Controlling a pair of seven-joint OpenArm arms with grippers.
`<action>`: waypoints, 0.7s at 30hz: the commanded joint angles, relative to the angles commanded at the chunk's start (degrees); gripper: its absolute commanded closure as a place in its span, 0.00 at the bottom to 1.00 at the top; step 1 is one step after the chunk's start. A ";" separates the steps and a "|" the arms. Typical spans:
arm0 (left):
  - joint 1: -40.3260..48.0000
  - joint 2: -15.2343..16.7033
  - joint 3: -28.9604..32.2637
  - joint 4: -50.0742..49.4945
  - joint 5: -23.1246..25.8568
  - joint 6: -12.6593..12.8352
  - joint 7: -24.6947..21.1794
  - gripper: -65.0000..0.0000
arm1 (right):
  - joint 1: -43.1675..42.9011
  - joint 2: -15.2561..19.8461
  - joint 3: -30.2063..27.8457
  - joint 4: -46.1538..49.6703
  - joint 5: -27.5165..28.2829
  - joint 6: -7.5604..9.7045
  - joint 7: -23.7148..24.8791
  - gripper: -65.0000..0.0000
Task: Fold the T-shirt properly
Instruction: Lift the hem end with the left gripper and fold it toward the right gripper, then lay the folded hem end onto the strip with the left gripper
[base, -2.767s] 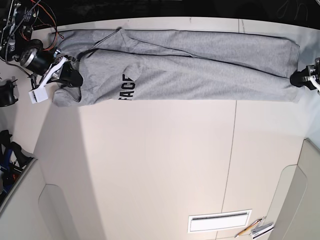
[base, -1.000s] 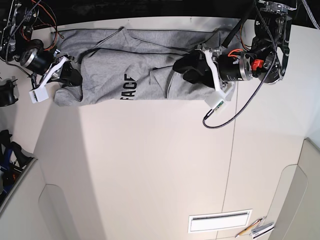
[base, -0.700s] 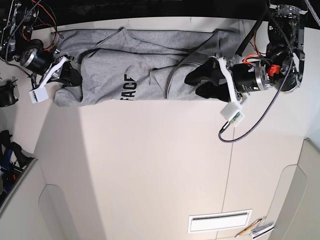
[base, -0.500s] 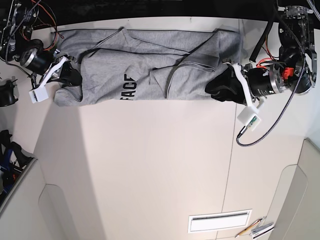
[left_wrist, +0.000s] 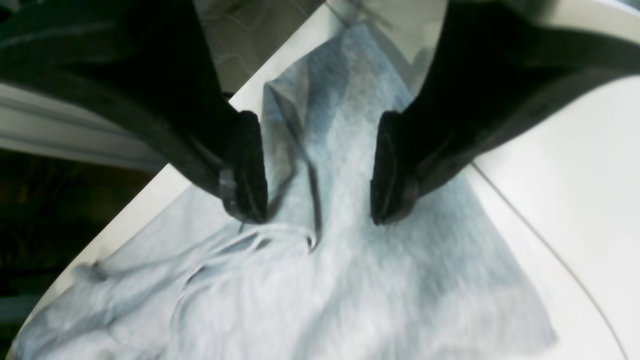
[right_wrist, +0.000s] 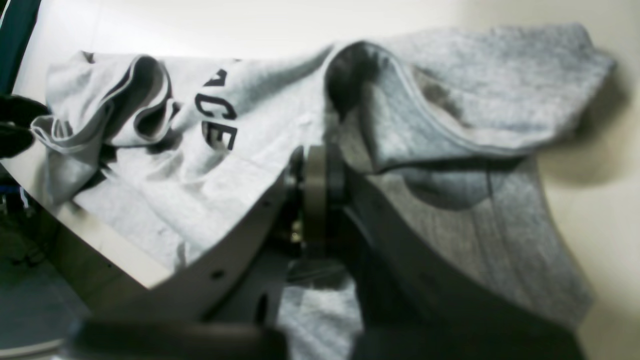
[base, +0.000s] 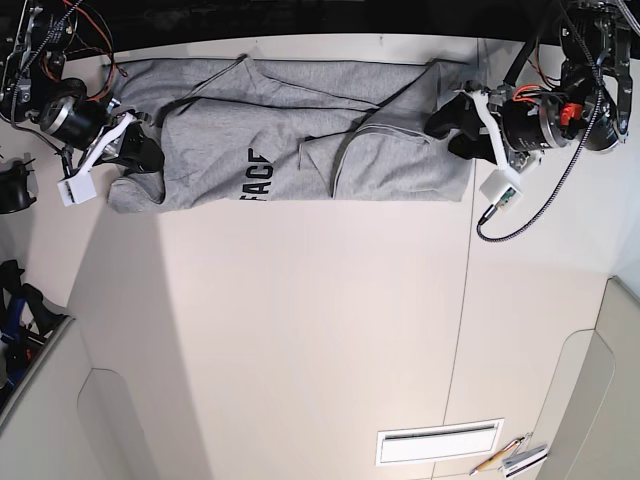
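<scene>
Grey T-shirt (base: 300, 140) lies folded along the tabletop's (base: 320, 330) far edge. The left hand (left_wrist: 312, 175) hovers above its folded end, fingers spread; the right hand (base: 140, 152) grips its opposite end.

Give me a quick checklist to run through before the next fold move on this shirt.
1. Left hand open, gripping nothing: ok; fingers apart over the cloth.
2. Right hand holding the T-shirt: ok; shut on a bunched end in the right wrist view.
3. Shirt fully on the table: ok.
4. Cloth flat: not ok; ridges and a raised fold near the lettering.
5. Folded edge square: not ok; it runs uneven.
6. Space in front free for the fold: ok.
</scene>
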 joint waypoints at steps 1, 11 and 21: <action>0.00 0.02 0.00 -0.31 -0.83 0.00 -0.09 0.44 | 0.02 0.00 0.00 0.00 0.00 0.00 0.00 1.00; 0.46 1.92 0.15 -0.37 -4.00 0.00 -1.27 0.44 | 0.00 -0.02 0.00 0.00 0.00 0.00 0.00 1.00; 0.46 1.90 0.15 -0.37 -2.71 0.00 -1.51 0.93 | 0.02 0.00 0.00 0.00 0.00 0.00 0.00 1.00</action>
